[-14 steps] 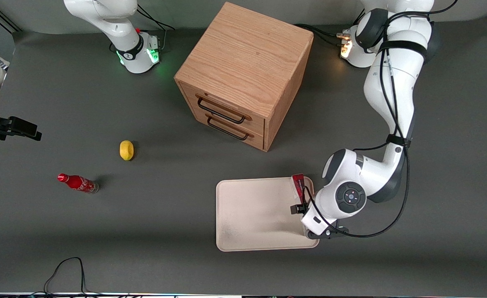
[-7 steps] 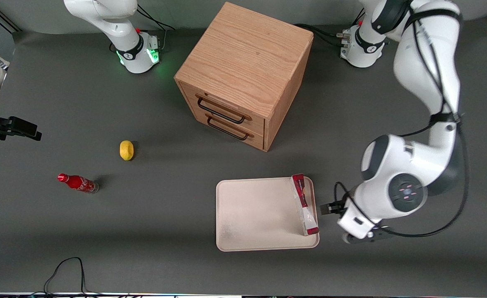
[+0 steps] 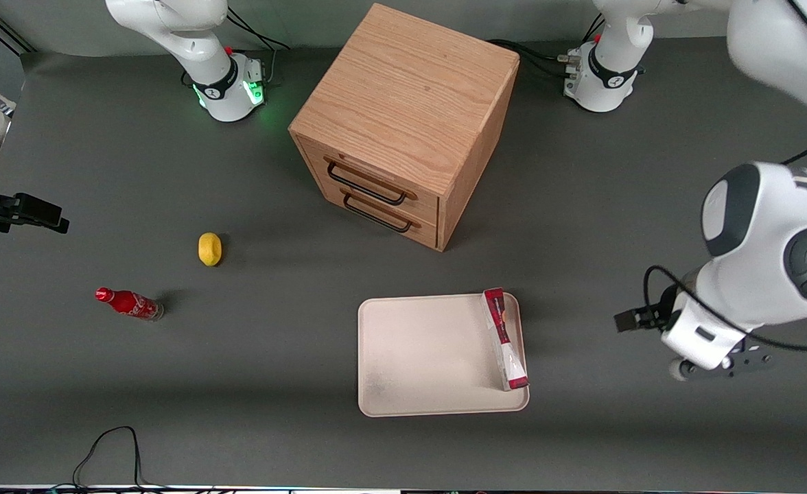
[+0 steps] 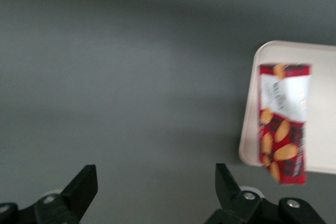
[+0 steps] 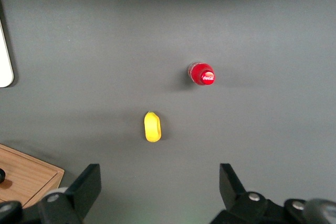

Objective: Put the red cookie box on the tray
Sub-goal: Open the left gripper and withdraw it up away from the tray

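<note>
Red cookie box [image 3: 505, 339] stands on its narrow edge on the tray [image 3: 424, 357], right along the tray's rim at the working arm's end, its long side running toward the front camera. From the wrist camera the box [image 4: 284, 121] shows its red printed face with cookie pictures and a pale label, sitting at the edge of the cream tray [image 4: 251, 129]. The left arm's gripper [image 3: 633, 319] hangs over bare grey table [image 3: 582, 425] well apart from the tray, out toward the working arm's end, at about three o'clock from the box; its two black fingers [image 4: 81, 184] are spread wide with nothing between them. At about eleven o'clock from the tray stands the wooden drawer cabinet [image 3: 403, 123], two dark handles on its front, farther from the front camera. Toward the parked arm's end of the table lie a lemon [image 3: 209, 248] and, nearer the camera, a small red cola bottle [image 3: 129, 303], both well apart from the tray. Nothing lies between gripper and tray.
</note>
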You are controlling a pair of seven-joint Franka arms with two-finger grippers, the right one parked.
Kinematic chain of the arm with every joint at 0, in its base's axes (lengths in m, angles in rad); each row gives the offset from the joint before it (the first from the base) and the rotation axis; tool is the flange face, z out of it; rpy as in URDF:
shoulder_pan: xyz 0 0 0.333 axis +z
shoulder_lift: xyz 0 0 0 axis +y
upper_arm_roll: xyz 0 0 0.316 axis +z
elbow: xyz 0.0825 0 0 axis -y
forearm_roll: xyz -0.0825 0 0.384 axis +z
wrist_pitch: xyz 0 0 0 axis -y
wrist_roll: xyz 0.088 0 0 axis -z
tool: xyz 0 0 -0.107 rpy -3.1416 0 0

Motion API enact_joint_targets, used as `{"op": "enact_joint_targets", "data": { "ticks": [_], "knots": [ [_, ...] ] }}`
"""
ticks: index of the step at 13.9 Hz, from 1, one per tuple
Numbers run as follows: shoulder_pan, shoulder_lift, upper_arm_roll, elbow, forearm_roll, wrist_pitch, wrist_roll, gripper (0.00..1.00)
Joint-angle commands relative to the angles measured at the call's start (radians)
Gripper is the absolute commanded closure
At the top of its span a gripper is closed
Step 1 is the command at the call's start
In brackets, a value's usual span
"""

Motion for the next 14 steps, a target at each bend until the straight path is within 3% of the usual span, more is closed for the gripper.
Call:
{"op": "enact_joint_targets", "data": {
  "ticks": [1, 4, 8, 10, 14],
  "knots": [
    [0.06, -0.229, 0.0, -0.254, 0.017, 0.001, 0.049, 0.0],
    [0.104, -0.34, 0.015, -0.36, -0.018, -0.021, 0.145, 0.0],
    [-0.085, -0.533, 0.239, -0.549, -0.049, -0.007, 0.154, 0.0],
    [-0.142, -0.553, 0.311, -0.53, -0.049, -0.05, 0.174, 0.0],
    [-0.084, -0.537, 0.304, -0.427, -0.049, -0.129, 0.33, 0.0]
  ]
}}
